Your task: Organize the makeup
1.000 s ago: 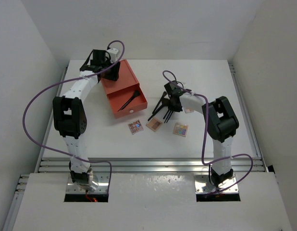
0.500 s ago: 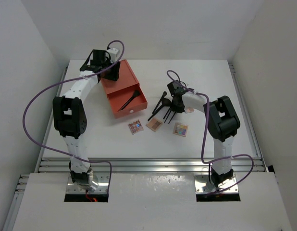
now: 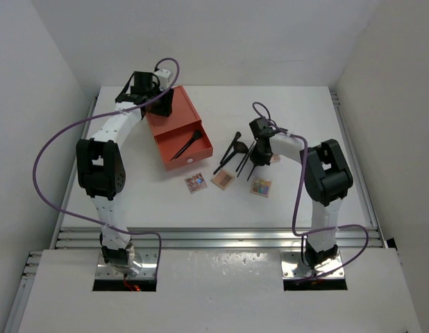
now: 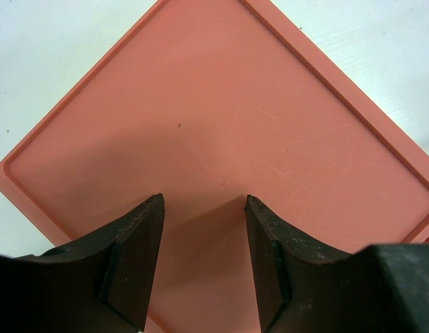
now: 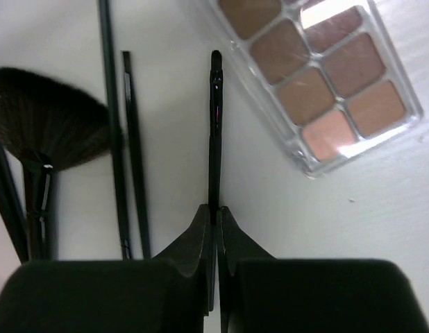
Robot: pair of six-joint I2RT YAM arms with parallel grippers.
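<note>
My right gripper is shut on a thin black makeup brush that lies on the white table. Left of it lie two more thin brushes and a fan brush. A pinkish eyeshadow palette sits just to its right. From above, the right gripper is over the brush pile, with three small palettes nearer the front. My left gripper hangs open over the orange drawer box, holding nothing.
The orange drawer box stands at the back left with its drawer pulled out toward the middle, and one black brush lies in it. The left arm reaches over the box from the left.
My right gripper has shifted right, off the brush pile's middle, and closed on one thin brush. The left arm has not moved.
</note>
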